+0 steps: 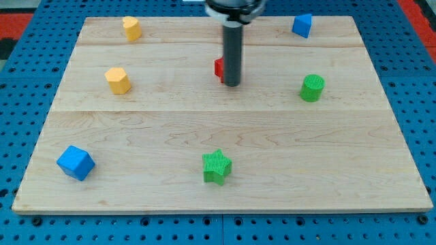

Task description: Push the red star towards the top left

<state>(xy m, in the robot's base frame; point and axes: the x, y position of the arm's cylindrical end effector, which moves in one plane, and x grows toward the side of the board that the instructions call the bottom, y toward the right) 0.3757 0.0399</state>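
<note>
The red block (219, 67) sits on the wooden board (218, 136) near the top centre. The rod hides most of it, so I cannot make out its shape. My tip (232, 84) rests on the board right against the red block's right side, slightly below it. The rod rises straight up to the arm's end at the view's top.
A yellow block (131, 28) lies at the top left, and a yellow hexagonal block (118, 80) at the left. A blue block (302, 25) is at the top right, a green cylinder (313, 88) at the right, a blue cube (75, 162) at the bottom left, a green star (216, 167) at the bottom centre.
</note>
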